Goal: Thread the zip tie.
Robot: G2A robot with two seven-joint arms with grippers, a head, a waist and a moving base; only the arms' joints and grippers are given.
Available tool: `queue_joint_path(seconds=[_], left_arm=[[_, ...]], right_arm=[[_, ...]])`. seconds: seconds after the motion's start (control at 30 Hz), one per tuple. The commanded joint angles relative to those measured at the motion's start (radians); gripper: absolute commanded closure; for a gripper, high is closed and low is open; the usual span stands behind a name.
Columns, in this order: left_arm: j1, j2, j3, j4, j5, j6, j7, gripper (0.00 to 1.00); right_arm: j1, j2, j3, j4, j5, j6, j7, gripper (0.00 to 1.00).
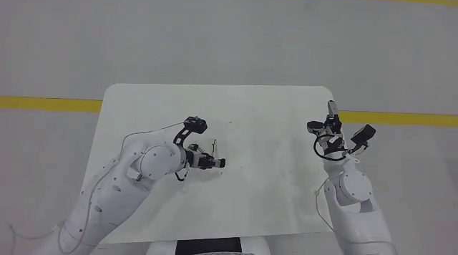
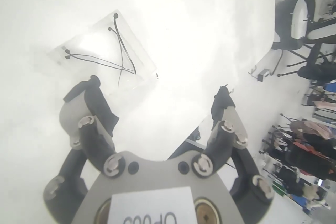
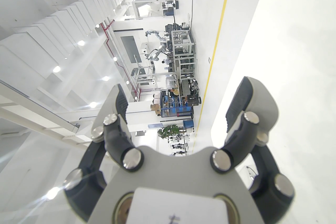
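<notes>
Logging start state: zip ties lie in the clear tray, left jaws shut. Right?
Not quite. The left wrist view shows the left gripper with jaws open, not shut. The zip ties do lie in the clear tray.

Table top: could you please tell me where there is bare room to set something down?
Free: the table between left tool and right tool, and its far strip. Crowded: beside the left tool, where the tray holds zip ties.

I hang over a white table with a clear tray on it. A yellow floor stripe shows either side. Beyond the edge stands an office chair, and far off a potted plant.
</notes>
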State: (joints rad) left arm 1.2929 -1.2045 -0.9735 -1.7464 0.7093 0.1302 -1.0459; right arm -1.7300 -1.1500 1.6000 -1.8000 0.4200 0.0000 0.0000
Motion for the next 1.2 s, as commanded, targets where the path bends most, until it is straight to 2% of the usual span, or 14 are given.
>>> queue_joint_path(seconds=[0.0, 0.13, 0.2, 0.27, 0.6, 0.67, 0.8, 0.97, 1.07, 1.17], left_arm=[[-0.018, -0.001, 0.024, -0.007, 0.055, 0.038, -0.029, 0.00], [-0.066, -0.008, 0.075, -0.004, 0.122, 0.113, -0.075, 0.00], [-0.089, -0.014, 0.099, 0.000, 0.140, 0.171, -0.094, 0.00], [-0.103, -0.019, 0.119, 0.002, 0.151, 0.189, -0.096, 0.00], [-0.103, -0.019, 0.119, 0.002, 0.151, 0.189, -0.096, 0.00], [-0.102, -0.016, 0.146, -0.010, 0.220, 0.167, -0.095, 0.00], [-0.117, -0.015, 0.168, -0.026, 0.278, 0.181, -0.134, 0.00], [-0.117, -0.015, 0.168, -0.026, 0.278, 0.181, -0.134, 0.00], [-0.112, -0.014, 0.169, -0.016, 0.279, 0.160, -0.113, 0.00], [-0.120, -0.011, 0.172, -0.017, 0.314, 0.153, -0.130, 0.00]], right_arm=[[0.000, 0.000, 0.000, 0.000, 0.000, 0.000, 0.000, 0.00], [0.000, 0.000, 0.000, 0.000, 0.000, 0.000, 0.000, 0.00], [0.000, 0.000, 0.000, 0.000, 0.000, 0.000, 0.000, 0.00], [0.000, 0.000, 0.000, 0.000, 0.000, 0.000, 0.000, 0.00], [0.000, 0.000, 0.000, 0.000, 0.000, 0.000, 0.000, 0.00], [0.000, 0.000, 0.000, 0.000, 0.000, 0.000, 0.000, 0.00], [0.000, 0.000, 0.000, 0.000, 0.000, 0.000, 0.000, 0.00], [0.000, 0.000, 0.000, 0.000, 0.000, 0.000, 0.000, 0.00], [0.000, 0.000, 0.000, 0.000, 0.000, 0.000, 0.000, 0.00], [0.000, 0.000, 0.000, 0.000, 0.000, 0.000, 0.000, 0.00]])
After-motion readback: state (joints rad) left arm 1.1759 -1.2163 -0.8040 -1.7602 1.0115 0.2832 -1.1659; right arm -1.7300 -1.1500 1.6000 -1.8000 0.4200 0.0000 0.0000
